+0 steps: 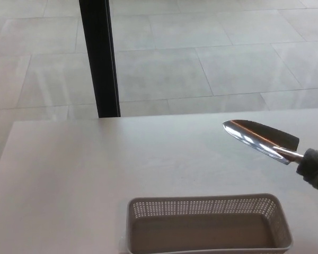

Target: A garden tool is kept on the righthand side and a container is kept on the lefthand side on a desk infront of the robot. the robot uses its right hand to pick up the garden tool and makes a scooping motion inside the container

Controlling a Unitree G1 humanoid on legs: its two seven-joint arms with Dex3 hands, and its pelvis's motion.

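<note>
A garden trowel (261, 138) with a shiny metal blade hangs in the air above the desk at the right. Its blade points left and shows its broad face. Its grey collar (312, 168) and pale handle run off the right edge of the picture. Whatever holds it is out of frame, and neither of my hands shows. A grey perforated container (201, 201) stands on the desk at the bottom centre, below and left of the trowel. Nothing lies in the part of it that shows.
The white desk (85, 174) fills the lower half, its far edge about halfway up the picture. A black vertical post (98, 58) stands behind that edge at the left. Beyond it lies a grey tiled floor (212, 63).
</note>
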